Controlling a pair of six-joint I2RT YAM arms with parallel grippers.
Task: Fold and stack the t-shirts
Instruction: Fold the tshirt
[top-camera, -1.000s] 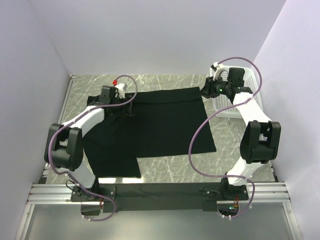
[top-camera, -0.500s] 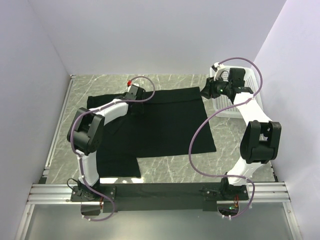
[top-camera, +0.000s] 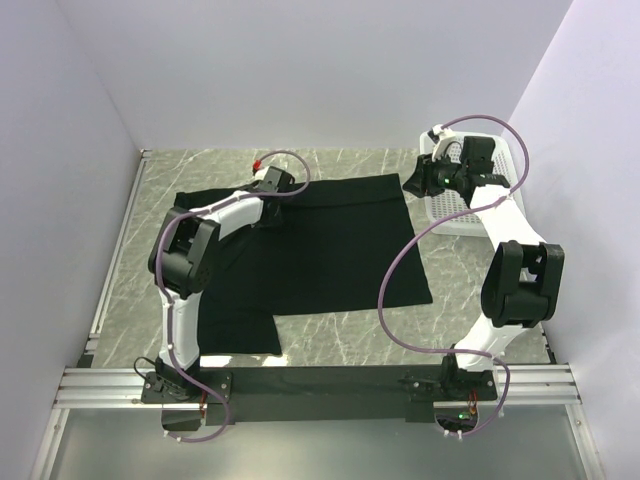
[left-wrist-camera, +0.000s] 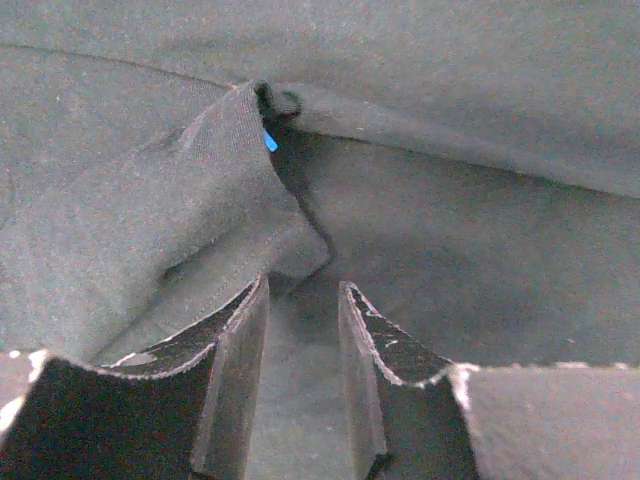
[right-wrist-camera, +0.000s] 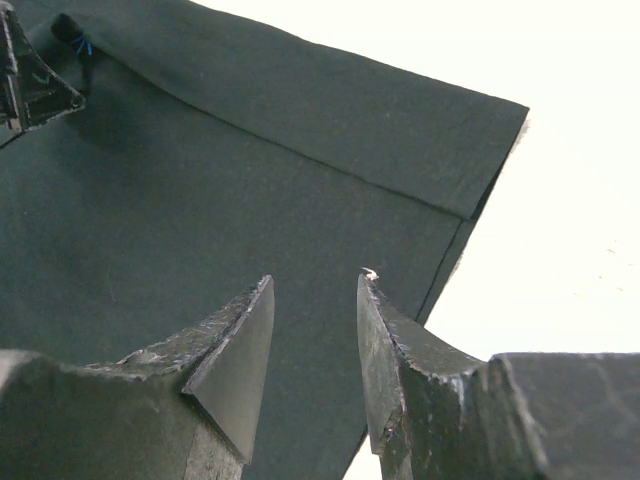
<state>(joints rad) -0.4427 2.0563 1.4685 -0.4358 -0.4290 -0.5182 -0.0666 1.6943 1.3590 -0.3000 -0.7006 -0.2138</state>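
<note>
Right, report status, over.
Left gripper open, at a cloth fold. Right gripper open above far-right corner. Black t-shirt spread flat, far edge folded. Basket clear of it.

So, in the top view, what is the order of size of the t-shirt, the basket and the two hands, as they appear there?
1. t-shirt, by far the largest.
2. basket, though the right arm hides part of it.
3. left hand and right hand: they look about alike, so I do not rank them.

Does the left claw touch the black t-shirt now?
Cannot tell. The left wrist view shows the left claw right at the t-shirt, but neither contact nor gap is plain.
</note>
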